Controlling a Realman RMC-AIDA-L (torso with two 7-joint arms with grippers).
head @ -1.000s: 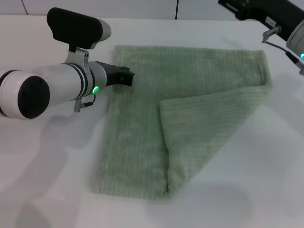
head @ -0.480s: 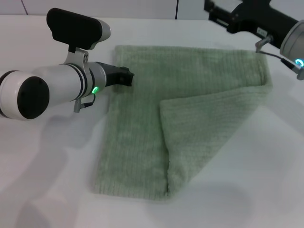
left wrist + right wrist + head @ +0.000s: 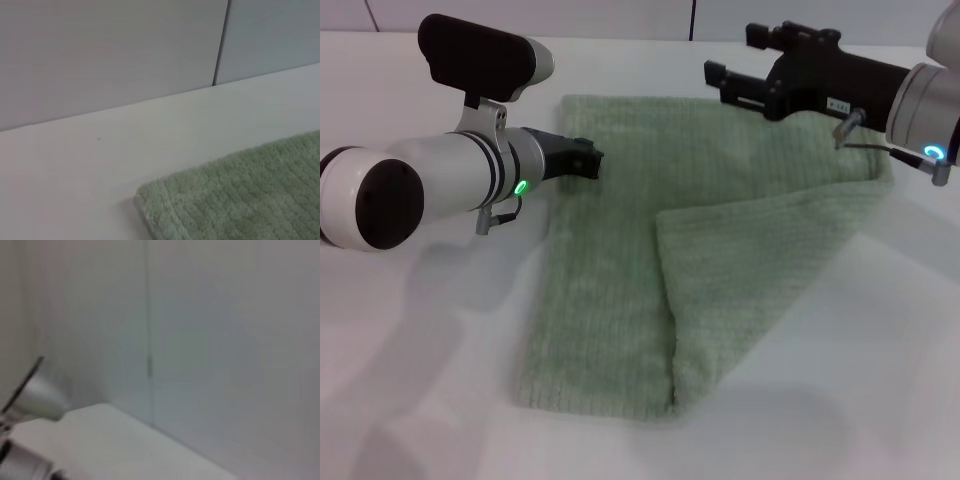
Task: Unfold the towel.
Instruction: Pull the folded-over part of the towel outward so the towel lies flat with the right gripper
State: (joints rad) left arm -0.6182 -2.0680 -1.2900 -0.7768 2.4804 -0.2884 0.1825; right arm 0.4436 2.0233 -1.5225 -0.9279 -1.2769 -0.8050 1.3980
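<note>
The towel [image 3: 620,270] lies flat on the white table, pale sage green and ribbed. Its near right part is folded over into a triangular flap [image 3: 750,270] lying on top. My left gripper [image 3: 584,160] sits low at the towel's left edge near the far corner. That far corner of the towel [image 3: 225,205] also shows in the left wrist view. My right gripper [image 3: 732,56] hangs above the towel's far edge, open, its two black fingers pointing left with nothing between them. The right wrist view shows only the wall, a corner of the white table and a blurred bit of arm.
The white table [image 3: 880,380] runs all around the towel, with bare surface to the right and front. A pale wall with a vertical seam [image 3: 220,45] stands just behind the table's far edge.
My right arm has swung in from the far right corner, leftward over the towel's far edge. The left arm and the towel have not moved.
</note>
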